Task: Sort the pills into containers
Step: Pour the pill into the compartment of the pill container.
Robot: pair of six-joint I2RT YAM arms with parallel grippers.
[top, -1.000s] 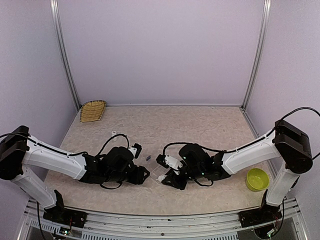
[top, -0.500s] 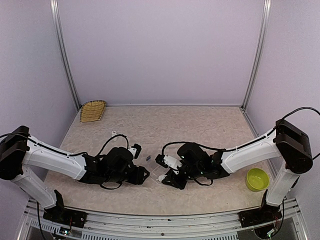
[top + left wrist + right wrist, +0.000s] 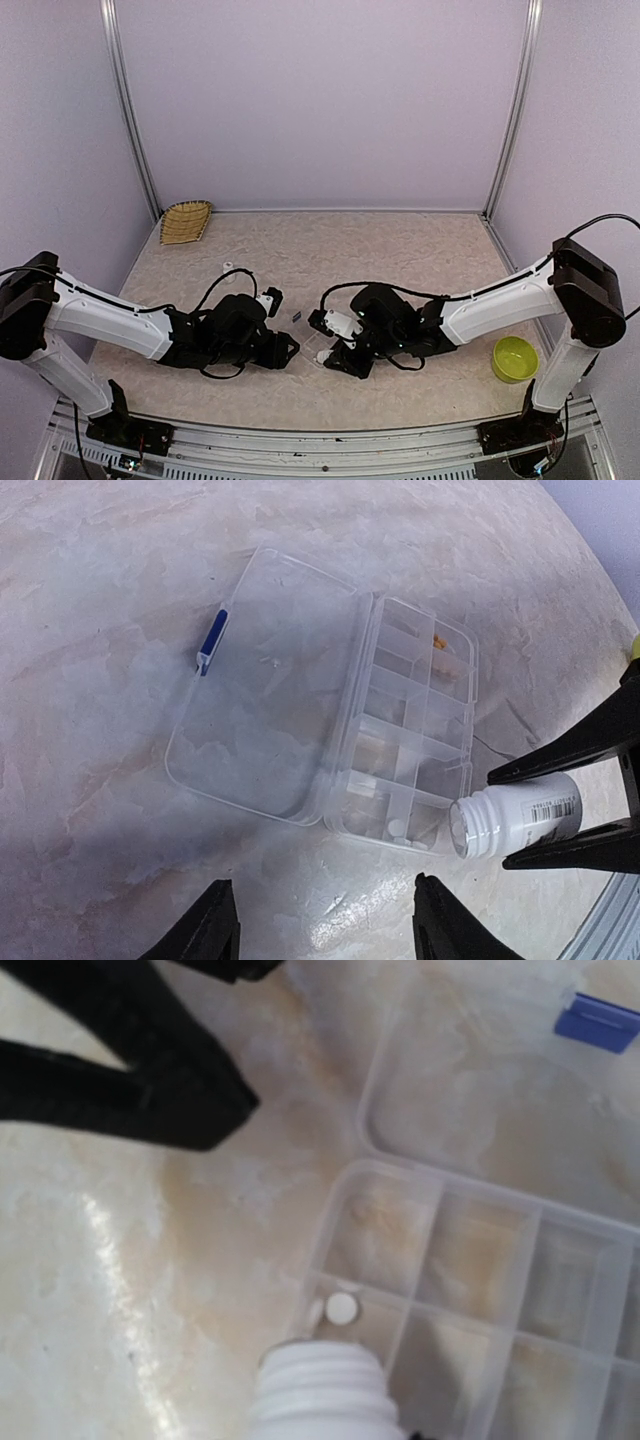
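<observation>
The clear organizer box [image 3: 415, 730] lies open on the table, its lid [image 3: 265, 695] folded flat with a blue latch [image 3: 212, 645]. Orange pills [image 3: 440, 640] sit in a far cell. White pills [image 3: 398, 829] lie in the near corner cell; one also shows in the right wrist view [image 3: 342, 1307]. My right gripper [image 3: 585, 800] is shut on a white bottle [image 3: 515, 815], tipped on its side with its open mouth [image 3: 325, 1390] over that corner cell. My left gripper [image 3: 325, 920] is open and empty, low over the table just in front of the box.
A yellow-green bowl [image 3: 514, 358] stands at the right near edge. A wicker basket [image 3: 187, 220] lies at the back left. A small white cap [image 3: 228, 265] lies behind the left arm. The two grippers face each other closely across the box [image 3: 318, 345].
The right gripper with the bottle has barely moved. The left arm has barely moved.
</observation>
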